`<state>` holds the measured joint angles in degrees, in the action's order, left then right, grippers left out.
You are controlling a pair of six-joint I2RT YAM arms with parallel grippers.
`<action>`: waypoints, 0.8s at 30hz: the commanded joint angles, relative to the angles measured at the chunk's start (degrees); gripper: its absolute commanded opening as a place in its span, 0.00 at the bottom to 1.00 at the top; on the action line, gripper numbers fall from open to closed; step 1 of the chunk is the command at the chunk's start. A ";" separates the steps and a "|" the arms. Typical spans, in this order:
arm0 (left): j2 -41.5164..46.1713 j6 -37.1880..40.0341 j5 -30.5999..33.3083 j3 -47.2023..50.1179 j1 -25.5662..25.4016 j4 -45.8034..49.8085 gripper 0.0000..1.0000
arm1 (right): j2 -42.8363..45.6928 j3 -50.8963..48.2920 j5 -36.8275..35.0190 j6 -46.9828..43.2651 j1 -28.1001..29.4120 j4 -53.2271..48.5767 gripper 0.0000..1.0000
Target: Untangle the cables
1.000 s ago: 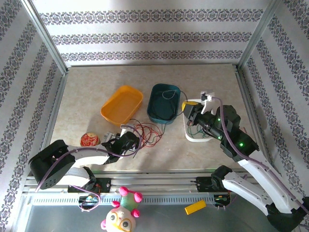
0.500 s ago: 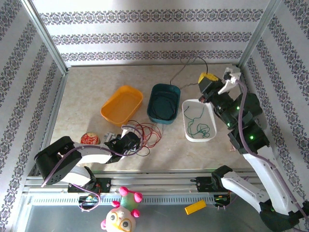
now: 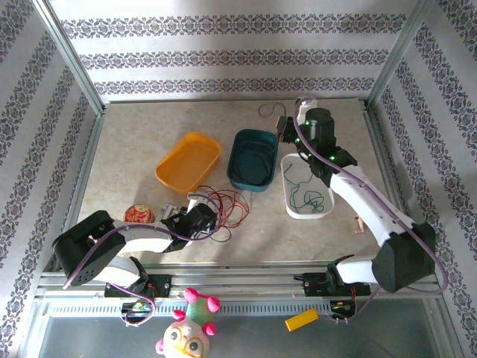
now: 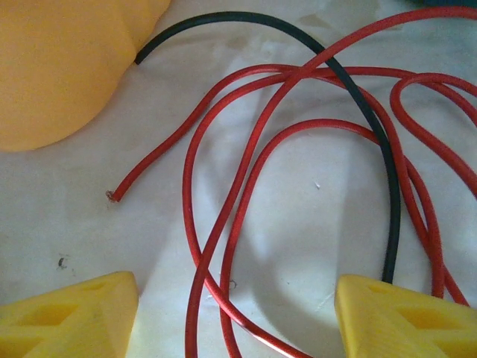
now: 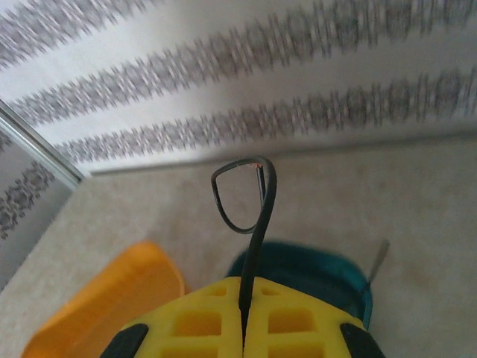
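- Top view: left hand [image 3: 201, 221] sits low on the tabletop [image 3: 134, 142] at the edge of the red cables [image 3: 227, 205], placed to pick at the knot. The green cable [image 3: 305, 195] lies sorted in the white tray [image 3: 287, 179].
- Top view: right hand [image 3: 285, 127] is raised beyond the teal tray [image 3: 230, 168], probably to draw one strand free.
- Left wrist: fingers spread wide, gripping nothing; red loops [image 4: 223, 224] and a black strand [image 4: 391, 201] run between them, beside the orange tray [image 4: 59, 60].
- Right wrist: right hand [image 5: 244, 298] is pinched tight on the black cable [image 5: 255, 216], its end curling upward.
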<state>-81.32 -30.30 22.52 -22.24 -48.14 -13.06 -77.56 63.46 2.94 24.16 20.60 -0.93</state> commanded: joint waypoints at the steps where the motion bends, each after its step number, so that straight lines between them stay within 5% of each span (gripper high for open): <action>1: 1.46 -0.95 0.34 -0.88 0.31 0.75 0.71 | -2.95 -3.11 2.12 6.30 0.10 0.33 0.00; 11: 1.69 -0.83 0.19 -0.70 0.33 0.40 0.71 | -12.57 -1.64 8.32 8.19 3.07 -4.49 0.02; 13: 1.75 -0.86 0.14 -0.78 0.28 0.40 0.71 | -14.14 -0.17 7.52 8.04 3.72 -6.87 0.10; 16: 2.19 -0.70 0.08 -0.96 0.33 0.97 0.71 | -14.79 0.67 4.58 8.40 4.26 -9.94 0.38; 24: 5.37 -0.49 1.09 -0.61 0.33 1.47 0.71 | -3.52 -4.25 -15.32 7.06 7.83 -13.90 0.62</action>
<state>-77.65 -30.46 22.57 -22.24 -48.14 -12.84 -86.61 60.29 -2.59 32.34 26.61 -12.05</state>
